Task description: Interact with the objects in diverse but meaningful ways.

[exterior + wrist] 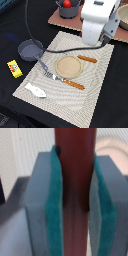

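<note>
In the wrist view my gripper (75, 198) is shut on a long red-brown sausage (75, 158), with both teal pads (55, 203) pressed against its sides. In the exterior view the white hand (98, 22) hangs over the placemat's far right corner and hides the fingers and what they hold. The grey-blue saucepan (31, 50) stands at the mat's left edge. The yellow packet (14, 68) lies on the black cloth further left. The white-and-blue fish (36, 91) rests on the mat's near corner. A red tomato (66, 4) sits in a grey pot at the back.
A tan plate (68, 66) lies in the middle of the striped placemat (95, 95). Two orange-handled utensils flank it, one (86, 59) at the far side and one (70, 82) at the near side. A reddish-brown board (62, 21) lies at the back, and a black cable (30, 25) loops above the saucepan.
</note>
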Tool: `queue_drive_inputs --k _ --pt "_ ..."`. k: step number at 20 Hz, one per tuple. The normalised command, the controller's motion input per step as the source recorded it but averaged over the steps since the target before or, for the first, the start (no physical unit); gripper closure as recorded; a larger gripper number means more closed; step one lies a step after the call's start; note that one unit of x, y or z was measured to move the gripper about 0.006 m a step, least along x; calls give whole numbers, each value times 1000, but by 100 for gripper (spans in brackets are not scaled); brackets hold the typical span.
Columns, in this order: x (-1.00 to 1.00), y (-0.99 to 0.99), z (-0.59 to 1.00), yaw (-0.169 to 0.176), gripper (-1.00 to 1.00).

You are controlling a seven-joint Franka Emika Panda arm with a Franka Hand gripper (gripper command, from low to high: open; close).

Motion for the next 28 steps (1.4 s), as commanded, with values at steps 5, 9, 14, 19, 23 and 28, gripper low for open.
queue_drive_inputs --k 5,9,14,19,23,28 --pt "-986 565 -165 17 100" --pt "-994 491 -379 19 100" --pt "-959 541 -455 23 100" --pt "-973 531 -544 25 100" --pt "-959 481 -611 29 100" --pt "-700 378 -669 43 100"
